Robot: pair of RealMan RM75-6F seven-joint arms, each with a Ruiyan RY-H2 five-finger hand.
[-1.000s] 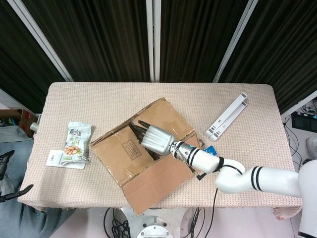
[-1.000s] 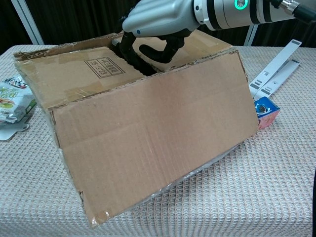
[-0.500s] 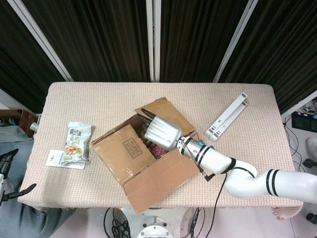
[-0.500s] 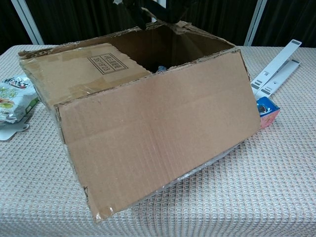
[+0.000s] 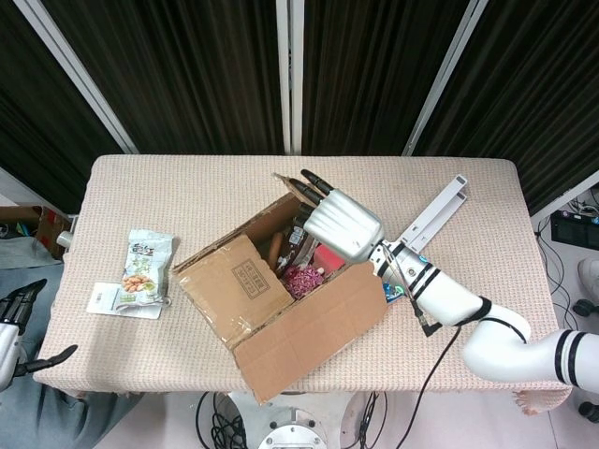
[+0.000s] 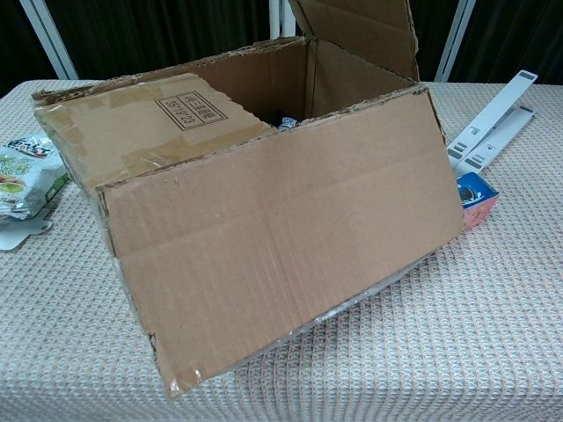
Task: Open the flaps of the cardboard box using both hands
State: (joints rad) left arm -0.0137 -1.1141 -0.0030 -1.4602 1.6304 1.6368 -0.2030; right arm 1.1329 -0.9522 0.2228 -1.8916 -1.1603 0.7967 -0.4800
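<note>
The cardboard box [image 5: 271, 299] sits mid-table, one flap [image 6: 352, 31] standing upright. The right hand [image 5: 342, 224] hovers at that flap's top edge — fingers stretched out, though whether they touch or grip it I cannot tell. The left hand [image 5: 14, 318] (barely visible, off-table) is open and empty.

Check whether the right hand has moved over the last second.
Yes. The right hand has swung from the box middle toward the white stand, lifting the far flap upright.

snack packet [image 5: 145, 269], white stand [image 5: 430, 218], blue packet [image 6: 475, 197]
</note>
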